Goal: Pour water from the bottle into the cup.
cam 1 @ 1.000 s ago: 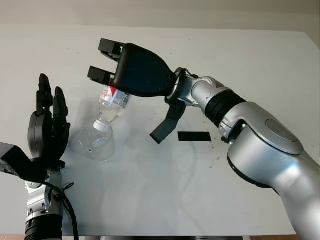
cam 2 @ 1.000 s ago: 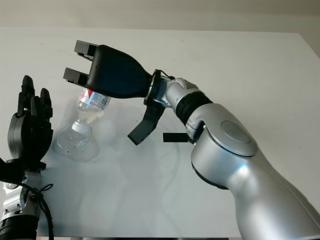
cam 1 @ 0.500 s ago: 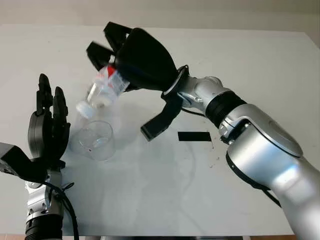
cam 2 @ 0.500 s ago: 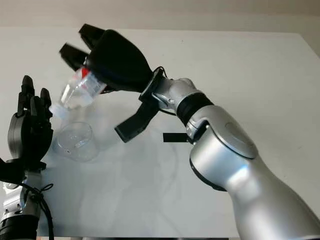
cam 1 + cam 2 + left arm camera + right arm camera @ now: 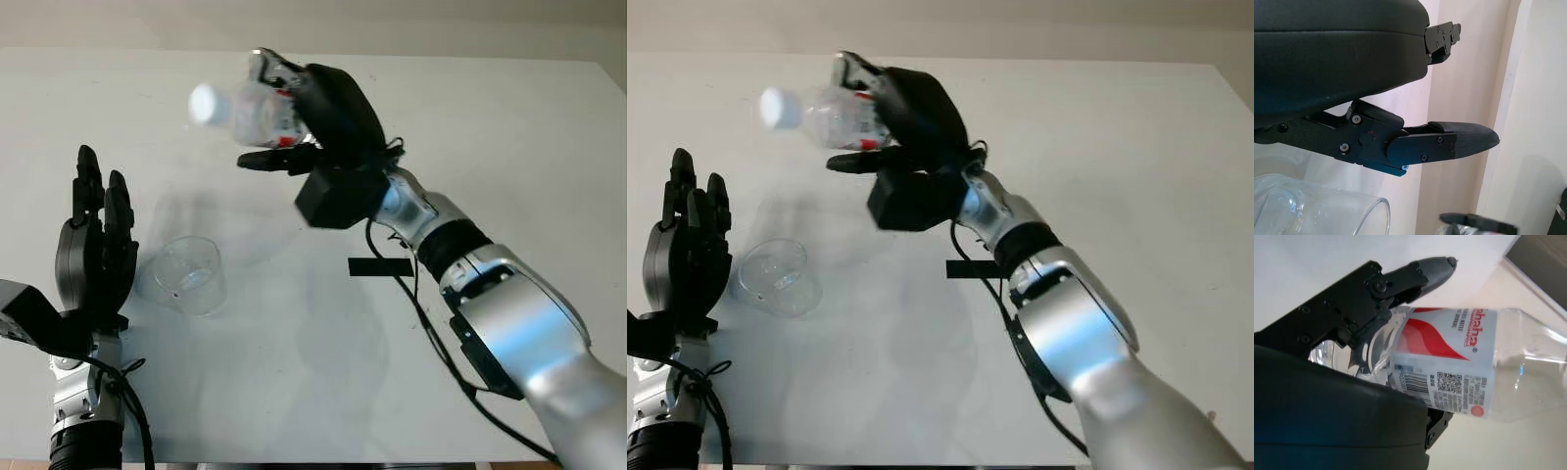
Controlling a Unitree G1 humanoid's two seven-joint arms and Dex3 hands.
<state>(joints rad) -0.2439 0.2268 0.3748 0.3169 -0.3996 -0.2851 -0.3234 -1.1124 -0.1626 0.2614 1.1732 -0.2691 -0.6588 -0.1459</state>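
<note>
Right hand [image 5: 315,117] grasps the bottle [image 5: 250,108], held aloft near level, cap pointing left, over the far-left table [image 5: 509,137]. Cup [image 5: 189,275] stands upright, near left. Left hand [image 5: 93,257] open, just left of cup.

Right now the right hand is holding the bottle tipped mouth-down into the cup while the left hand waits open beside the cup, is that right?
Not quite. The right hand holds the bottle lifted well above the table, lying roughly level with its white cap pointing away from the arm, not tipped into the cup. Both eye views show this. The rest stands: the left hand is open beside the cup.
</note>
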